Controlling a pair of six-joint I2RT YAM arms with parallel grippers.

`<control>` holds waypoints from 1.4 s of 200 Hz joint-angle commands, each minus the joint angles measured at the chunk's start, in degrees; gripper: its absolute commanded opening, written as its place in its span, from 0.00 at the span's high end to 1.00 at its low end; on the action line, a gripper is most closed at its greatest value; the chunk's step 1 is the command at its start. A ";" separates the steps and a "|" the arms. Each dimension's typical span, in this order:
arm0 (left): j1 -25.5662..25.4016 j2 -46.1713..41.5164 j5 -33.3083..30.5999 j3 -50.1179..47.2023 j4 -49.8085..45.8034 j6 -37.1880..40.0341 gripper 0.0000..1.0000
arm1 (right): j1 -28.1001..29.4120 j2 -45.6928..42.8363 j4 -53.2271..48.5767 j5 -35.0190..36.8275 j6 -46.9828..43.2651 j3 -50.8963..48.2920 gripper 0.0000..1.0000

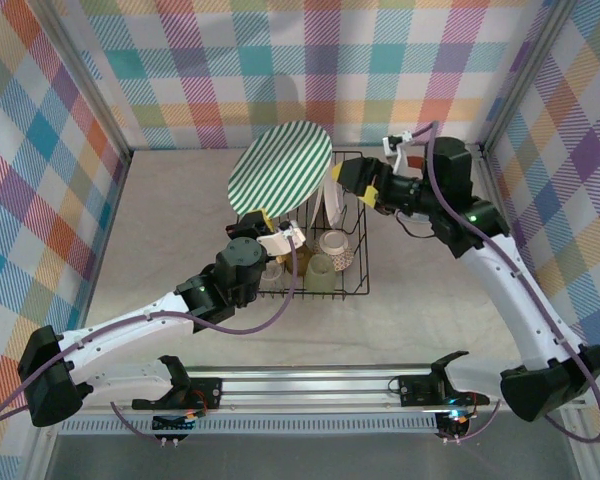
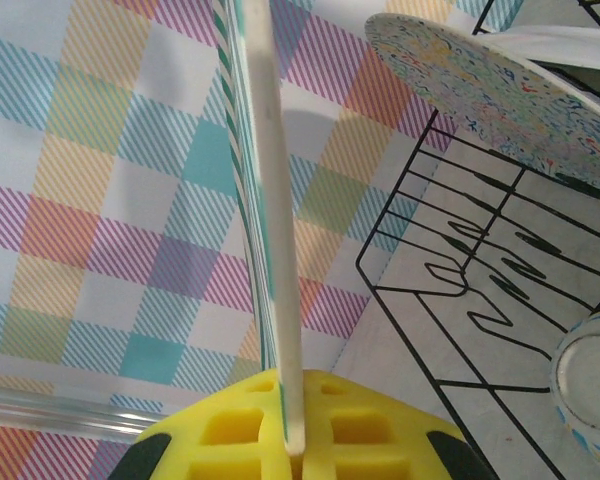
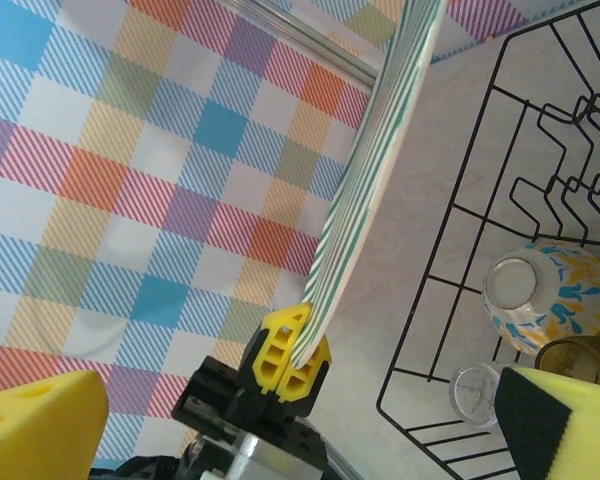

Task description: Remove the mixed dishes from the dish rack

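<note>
The green-striped plate [image 1: 280, 178] hangs tilted above the table, over the far left part of the black wire dish rack [image 1: 352, 285]. My left gripper [image 1: 257, 218] is shut on the plate's lower rim, and its yellow pads [image 2: 230, 435] pinch the edge-on plate [image 2: 270, 200]. My right gripper [image 1: 352, 185] stands open over the rack's far end, beside the plate and not touching it. Its yellow fingers [image 3: 35, 425] frame the plate [image 3: 380, 170] and the left gripper [image 3: 295, 365]. In the rack sit a patterned bowl [image 3: 540, 295], a clear cup [image 3: 475, 392] and an amber cup [image 3: 580, 355].
A speckled cream plate [image 2: 500, 90] stands in the rack's dividers [image 2: 480, 290]. A pale-green cup [image 1: 322, 272] sits at the rack's near end. Checked walls [image 1: 60, 150] close in the table on three sides. Bare tabletop [image 1: 170, 230] lies left of the rack.
</note>
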 commanded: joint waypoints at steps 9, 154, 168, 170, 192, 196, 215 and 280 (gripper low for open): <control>-0.90 -1.76 -2.56 2.03 3.31 -0.25 1.00 | 3.09 3.93 1.44 3.28 -1.74 2.92 0.03; -7.74 1.24 -8.59 4.67 1.79 7.06 1.00 | 9.18 1.82 -1.65 15.38 -0.86 0.23 0.19; -8.26 1.61 -9.27 4.31 1.46 7.10 1.00 | 9.19 1.18 -2.34 15.89 -1.00 0.07 0.21; -8.35 1.64 -9.40 4.29 1.42 7.07 1.00 | 9.19 1.11 -2.38 16.01 -1.04 0.03 0.21; -9.37 1.71 -10.09 3.20 2.87 7.33 1.00 | 8.95 0.83 -2.90 16.38 -1.27 0.31 0.22; -9.46 1.70 -10.09 2.94 3.17 7.32 1.00 | 8.93 0.91 -2.84 16.33 -1.22 0.36 0.22; -9.64 1.87 -10.39 2.44 3.75 7.32 1.00 | 8.63 1.26 -2.92 16.17 -0.87 0.75 0.26; -9.91 1.51 -10.58 0.93 6.38 8.33 1.00 | 7.96 1.29 -2.32 17.99 1.41 -0.57 0.38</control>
